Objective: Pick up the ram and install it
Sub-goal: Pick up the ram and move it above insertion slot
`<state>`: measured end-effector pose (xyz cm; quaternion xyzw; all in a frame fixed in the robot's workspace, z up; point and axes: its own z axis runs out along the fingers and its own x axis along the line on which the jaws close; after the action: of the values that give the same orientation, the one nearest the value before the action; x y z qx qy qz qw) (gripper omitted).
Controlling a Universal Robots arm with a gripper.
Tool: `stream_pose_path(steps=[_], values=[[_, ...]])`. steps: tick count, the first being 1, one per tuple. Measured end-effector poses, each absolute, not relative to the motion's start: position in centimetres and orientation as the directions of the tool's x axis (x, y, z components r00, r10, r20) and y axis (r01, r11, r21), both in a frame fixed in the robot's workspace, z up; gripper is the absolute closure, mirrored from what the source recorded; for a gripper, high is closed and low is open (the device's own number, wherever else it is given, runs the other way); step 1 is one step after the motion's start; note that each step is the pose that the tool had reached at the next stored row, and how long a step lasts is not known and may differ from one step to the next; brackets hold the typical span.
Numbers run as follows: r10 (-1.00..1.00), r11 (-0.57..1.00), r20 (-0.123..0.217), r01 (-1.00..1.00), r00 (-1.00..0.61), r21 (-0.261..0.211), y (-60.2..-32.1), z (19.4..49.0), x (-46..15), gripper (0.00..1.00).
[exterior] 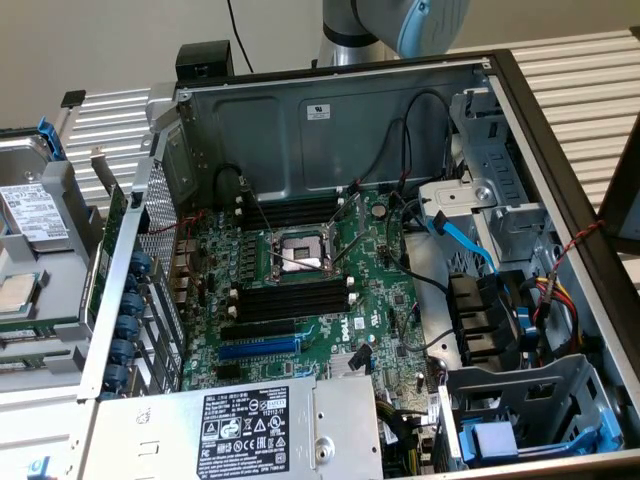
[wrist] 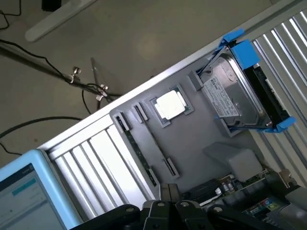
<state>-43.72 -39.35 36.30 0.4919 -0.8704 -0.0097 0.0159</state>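
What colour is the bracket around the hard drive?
The bracket is blue; the wrist view shows it best.

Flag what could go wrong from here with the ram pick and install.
1. The ram sits in a narrow holder on the tray, close to the CPU. An off-centre grasp might tip it or knock the CPU.
2. The socket lies open between the slots. A slipped ram could land on it.
3. Cables hang into the case near the upper slots and may snag the gripper.
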Motion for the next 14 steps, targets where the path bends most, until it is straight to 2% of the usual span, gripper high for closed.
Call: stream_pose_path(steps=[14], values=[[-0.928, 0.372, 0.018, -0.928, -0.372, 0.032, -39.36, 35.82, -44.48, 0.89]])
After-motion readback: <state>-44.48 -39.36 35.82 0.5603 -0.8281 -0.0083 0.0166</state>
